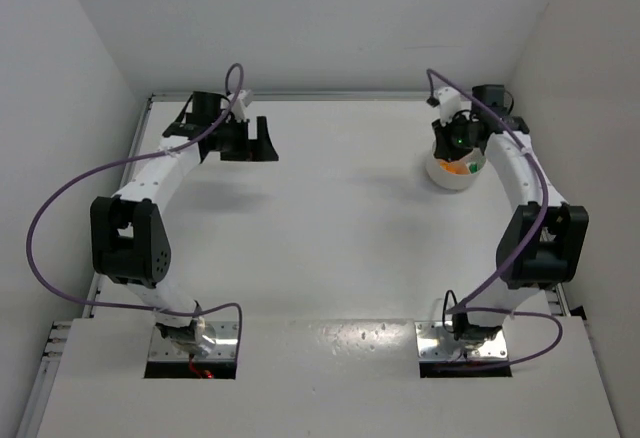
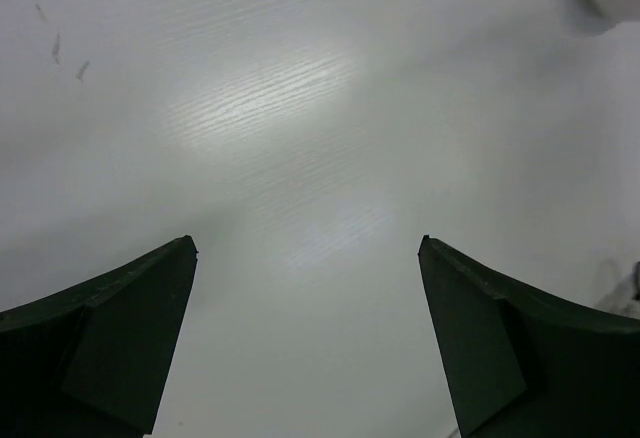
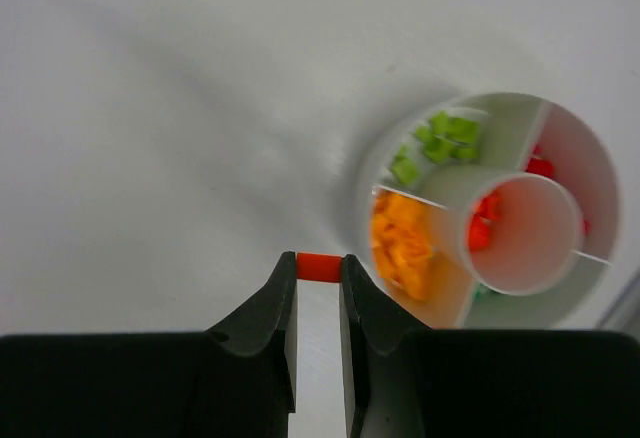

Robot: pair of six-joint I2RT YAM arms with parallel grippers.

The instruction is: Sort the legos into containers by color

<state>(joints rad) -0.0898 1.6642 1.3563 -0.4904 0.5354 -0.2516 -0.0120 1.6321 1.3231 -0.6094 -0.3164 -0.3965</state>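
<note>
Right beside the white dish (image 3: 365, 193), the right gripper (image 3: 319, 270) is pinching a red brick (image 3: 319, 266), so I'd lift it past the orange pile (image 3: 402, 243) to the reds (image 3: 484, 228) before releasing; the left gripper (image 2: 306, 242) hangs wide open over the table (image 2: 300, 108).

White desk (image 1: 340, 218), faint wood grain, round white divided dish (image 1: 447, 180) standing on it, few small dark scuffs (image 2: 57, 46) well apart from the dish
</note>
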